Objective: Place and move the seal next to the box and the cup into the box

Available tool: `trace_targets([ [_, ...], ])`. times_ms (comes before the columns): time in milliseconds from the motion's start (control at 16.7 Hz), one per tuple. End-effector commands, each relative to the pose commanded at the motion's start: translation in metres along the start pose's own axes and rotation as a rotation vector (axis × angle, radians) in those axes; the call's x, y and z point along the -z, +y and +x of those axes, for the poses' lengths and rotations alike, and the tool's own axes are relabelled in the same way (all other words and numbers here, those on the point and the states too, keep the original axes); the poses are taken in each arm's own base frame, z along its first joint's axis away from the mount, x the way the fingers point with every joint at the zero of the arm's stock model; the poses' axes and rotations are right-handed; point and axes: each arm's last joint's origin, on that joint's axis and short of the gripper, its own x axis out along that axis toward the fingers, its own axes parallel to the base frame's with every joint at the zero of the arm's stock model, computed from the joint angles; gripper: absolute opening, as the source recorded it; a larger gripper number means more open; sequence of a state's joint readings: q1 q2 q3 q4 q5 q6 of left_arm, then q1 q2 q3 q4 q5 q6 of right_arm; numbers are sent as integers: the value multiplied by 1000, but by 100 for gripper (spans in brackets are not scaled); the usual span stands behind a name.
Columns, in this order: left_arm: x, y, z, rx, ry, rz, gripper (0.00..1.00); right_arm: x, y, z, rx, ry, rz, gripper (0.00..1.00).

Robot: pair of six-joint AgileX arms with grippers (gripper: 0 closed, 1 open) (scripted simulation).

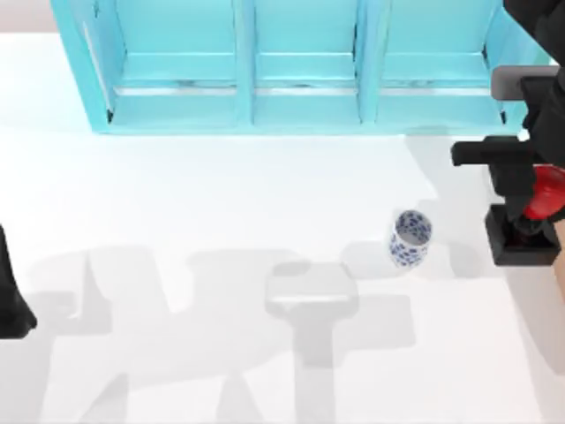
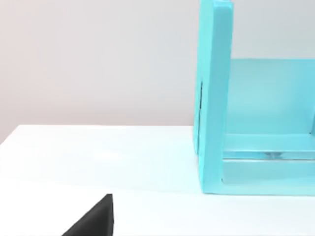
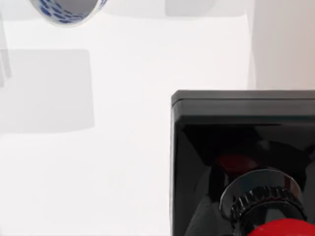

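Red-knobbed seal (image 1: 530,225) beside cup (image 1: 410,237)

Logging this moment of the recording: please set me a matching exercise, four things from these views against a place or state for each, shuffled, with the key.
Things:
1. seal
2. cup
3. turquoise shelf cabinet
4. left gripper

Places or states:
A. along the far side of the table
B. upright on the table, mouth open, left of the black-based item
C. at the table's left edge, away from the objects
D. near the table's right edge, red knob on top, the right gripper over it

Pairs: 1-D, 2-B, 3-A, 4-C
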State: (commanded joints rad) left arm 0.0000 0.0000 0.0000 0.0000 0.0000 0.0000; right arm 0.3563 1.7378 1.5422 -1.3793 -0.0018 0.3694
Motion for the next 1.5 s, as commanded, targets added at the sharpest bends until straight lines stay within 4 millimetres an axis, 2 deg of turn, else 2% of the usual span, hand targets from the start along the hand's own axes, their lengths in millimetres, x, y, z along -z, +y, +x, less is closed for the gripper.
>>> trace_targets([
  [240, 0, 0, 0, 0, 0, 0, 100, -1, 1, 5, 1, -2, -1, 0],
  [720, 0, 0, 0, 0, 0, 0, 100, 0, 0, 63, -1, -2, 0, 0],
  [960, 0, 0, 0, 0, 0, 0, 100, 0, 0, 65, 0, 0, 0, 0],
  [1500, 0, 0, 0, 0, 0, 0, 100, 0, 0, 65, 0, 0, 0, 68],
])
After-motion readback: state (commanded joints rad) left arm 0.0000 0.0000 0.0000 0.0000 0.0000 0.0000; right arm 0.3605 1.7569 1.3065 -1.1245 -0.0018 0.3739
